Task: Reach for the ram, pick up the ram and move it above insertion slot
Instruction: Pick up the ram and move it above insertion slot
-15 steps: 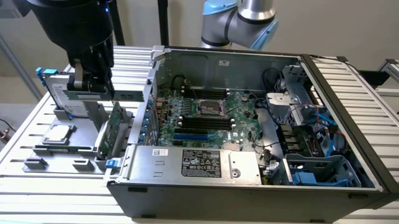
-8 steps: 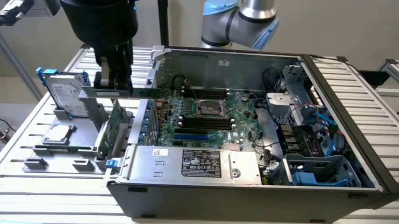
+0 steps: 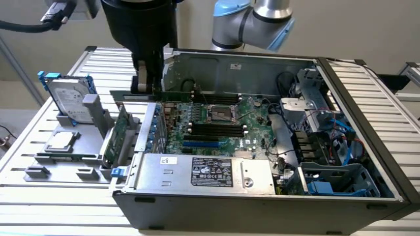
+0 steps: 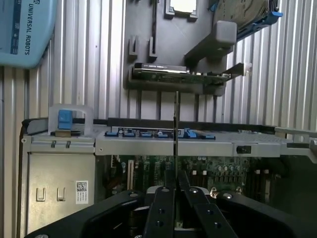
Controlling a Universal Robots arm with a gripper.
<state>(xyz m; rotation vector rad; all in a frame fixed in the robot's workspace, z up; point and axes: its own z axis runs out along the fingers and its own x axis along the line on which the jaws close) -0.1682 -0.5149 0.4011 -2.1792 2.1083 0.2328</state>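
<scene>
Wrist view: my pincer (image 4: 176,198) is clamped on the ram (image 4: 176,144), seen edge-on as a thin dark blade rising from between the two black fingers (image 4: 161,213). The pick-up looks done.

Exterior view: the pincer (image 3: 145,83) hangs over the case's open top, at its wall on the exterior view's left, with the stick (image 3: 190,94) running out from it as a long flat green strip. It is in the air, clear of the motherboard (image 3: 253,118).

What is left, by my reading: the carry. The insertion slot (image 3: 217,127), one of several parallel long black plastic sockets mid-board, lies well apart from the ram, nearer the case's front.

Textures: ribbed aluminium desk (image 3: 59,194), matte grey steel case (image 3: 262,206), glossy green board crowded with parts, a silver hard drive (image 3: 69,101) upright in a grey holder near the desk's edge on the exterior view's left.
</scene>
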